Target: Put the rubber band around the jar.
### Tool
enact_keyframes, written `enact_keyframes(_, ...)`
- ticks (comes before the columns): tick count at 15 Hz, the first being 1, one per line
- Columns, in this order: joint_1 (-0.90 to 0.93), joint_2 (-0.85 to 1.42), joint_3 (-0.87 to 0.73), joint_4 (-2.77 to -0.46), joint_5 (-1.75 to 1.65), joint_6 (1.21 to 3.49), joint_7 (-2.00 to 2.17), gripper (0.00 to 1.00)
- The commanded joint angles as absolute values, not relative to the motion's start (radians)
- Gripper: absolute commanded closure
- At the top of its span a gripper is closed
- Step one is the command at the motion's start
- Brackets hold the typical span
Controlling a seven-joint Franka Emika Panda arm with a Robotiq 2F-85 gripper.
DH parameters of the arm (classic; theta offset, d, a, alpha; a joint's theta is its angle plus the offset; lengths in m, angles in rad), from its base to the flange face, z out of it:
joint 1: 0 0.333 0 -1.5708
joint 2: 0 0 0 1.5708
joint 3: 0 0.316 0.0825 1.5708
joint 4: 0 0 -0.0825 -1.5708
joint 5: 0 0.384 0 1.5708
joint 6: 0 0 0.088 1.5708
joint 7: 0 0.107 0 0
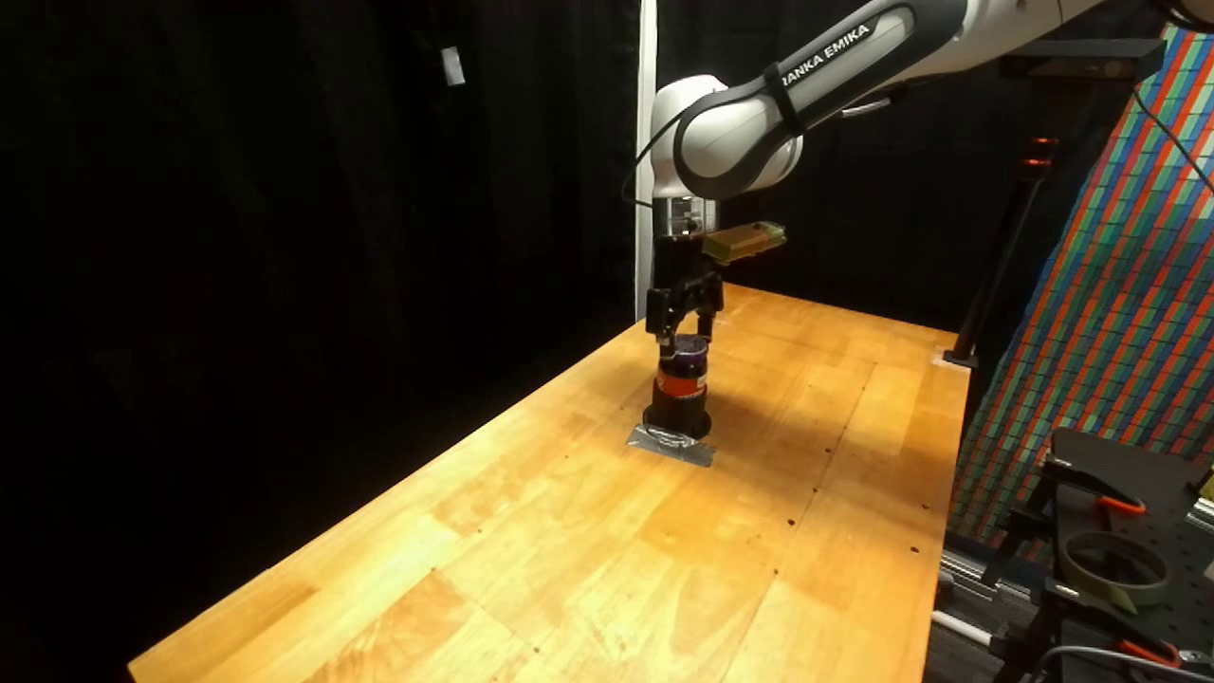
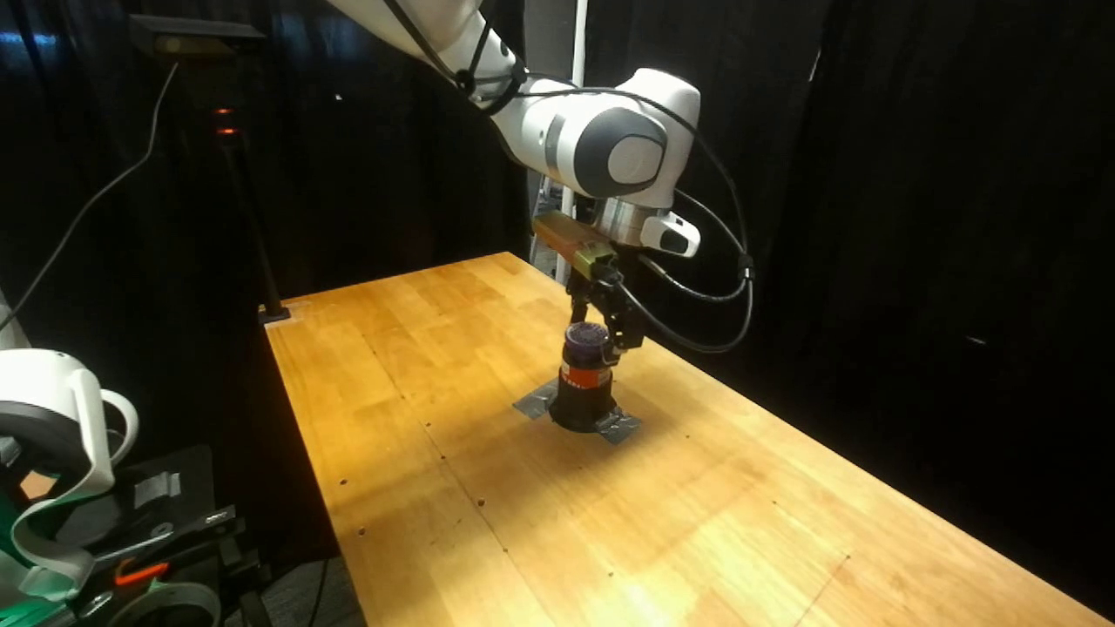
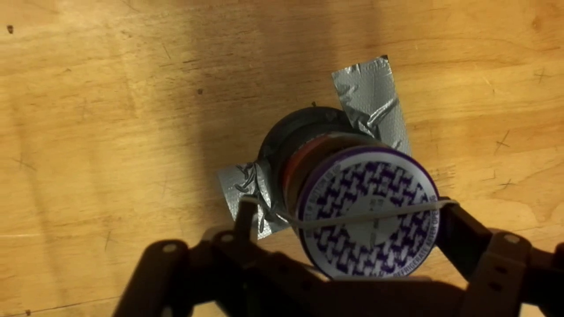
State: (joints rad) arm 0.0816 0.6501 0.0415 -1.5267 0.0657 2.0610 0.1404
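The jar [image 1: 682,384] stands upright in a dark round base [image 1: 676,417] on the wooden table. Its orange-red label shows in both exterior views [image 2: 585,376]. The wrist view shows its purple and white lid [image 3: 374,185]. My gripper [image 3: 348,202] points down and is open, with one finger on either side of the lid. A pale rubber band [image 3: 372,217] is stretched between the fingertips and crosses over the lid. The rest of its loop is hidden or unclear behind the gripper body. The gripper also shows in both exterior views [image 1: 687,343] [image 2: 596,340], where the band cannot be made out.
Silver tape [image 3: 370,92] holds the base to the table [image 1: 588,569]. A dark post [image 2: 261,261] stands at a table corner. A cart with tools [image 1: 1119,455] stands beside the table's edge. Black curtains hang behind. A cable [image 2: 740,296] loops beside the wrist.
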Motion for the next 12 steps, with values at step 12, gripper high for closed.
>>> enact_keyframes(12, 0.031, 0.529, 0.053, -1.777, 0.129, 2.087, 0.046, 0.34)
